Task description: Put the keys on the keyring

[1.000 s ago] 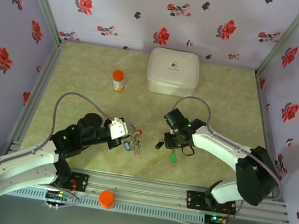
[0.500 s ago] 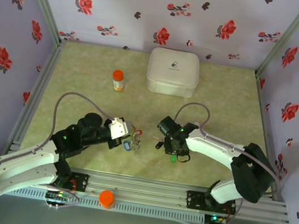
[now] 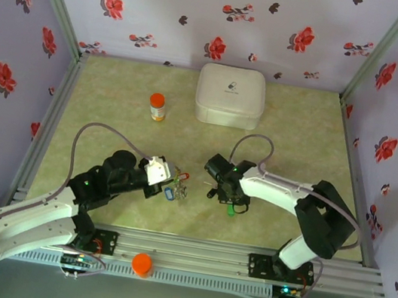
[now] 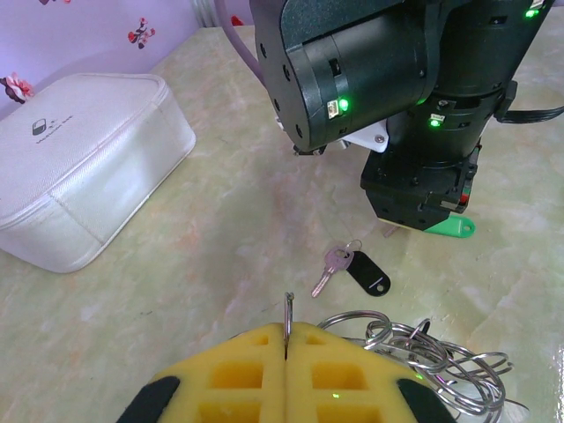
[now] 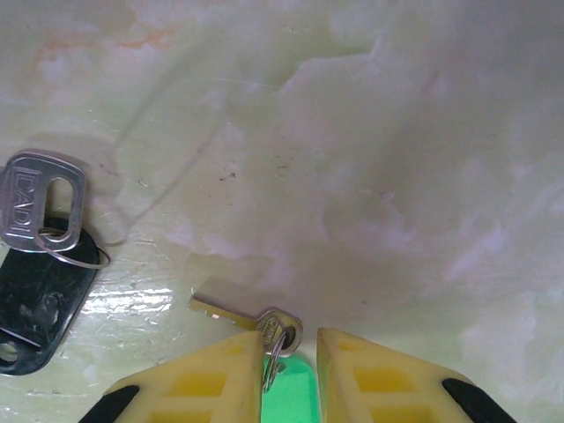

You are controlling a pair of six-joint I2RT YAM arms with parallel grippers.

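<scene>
Lying between the finger pads of the right hand (image 5: 291, 337): the green-tagged key (image 5: 245, 315), flat on the bench (image 5: 397, 132). Its small split ring sits in the gap. The blade runs out to the hand's left, roughly along the closing line and just ahead of the left pad. The green tag runs back under the palm. The jaws stand narrow on either side of tag and ring. Cannot tell whether the pads already bear on them, so the grip is unconfirmed.

Dark-tagged key (image 5: 40, 203): well off to the right hand's left, apart from the green one, with its tag trailing behind it. Seen from the left hand (image 4: 287, 339), it lies ahead of the pads, between the two hands. The right hand is the free one and the nearer to both loose keys.

Keyring (image 4: 423, 357): the silver loops hang clear of the bench just right of the left hand's pads. The left hand is clenched, with a thin wire end standing up from between its pads. Judged to be the ring's open end, presented toward the right hand.

Judgement: the coming move turns on lifting the green-tagged key by its tag and carrying it across to that wire end.

Containers: white zip case (image 3: 231, 95), far ahead of both hands, closed, contents not seen. Orange-capped bottle (image 3: 158, 107), upright and capped, ahead of the left hand.
</scene>
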